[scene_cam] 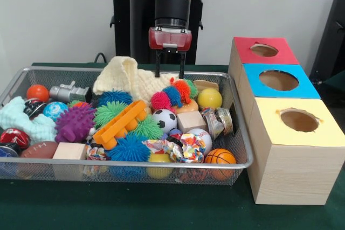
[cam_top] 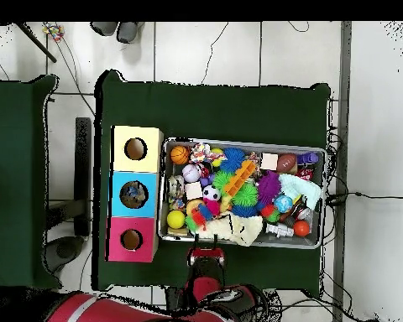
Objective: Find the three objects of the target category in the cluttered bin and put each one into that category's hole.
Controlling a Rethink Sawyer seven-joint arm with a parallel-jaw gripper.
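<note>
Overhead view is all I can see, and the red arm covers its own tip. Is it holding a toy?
Observer: No. From the front, the jaws are open and empty, pointing down at a slant.
Operator: Down at what?
Observer: At a cream cloth along the far side of the bin, next to a spiky pink ball. I cannot tell whether the tips touch the cloth.
Operator: Are those three boxes coloured all the way round?
Observer: No, only on top. The side of the yellow box is pale wood, and so are the sides of the other two.
</note>
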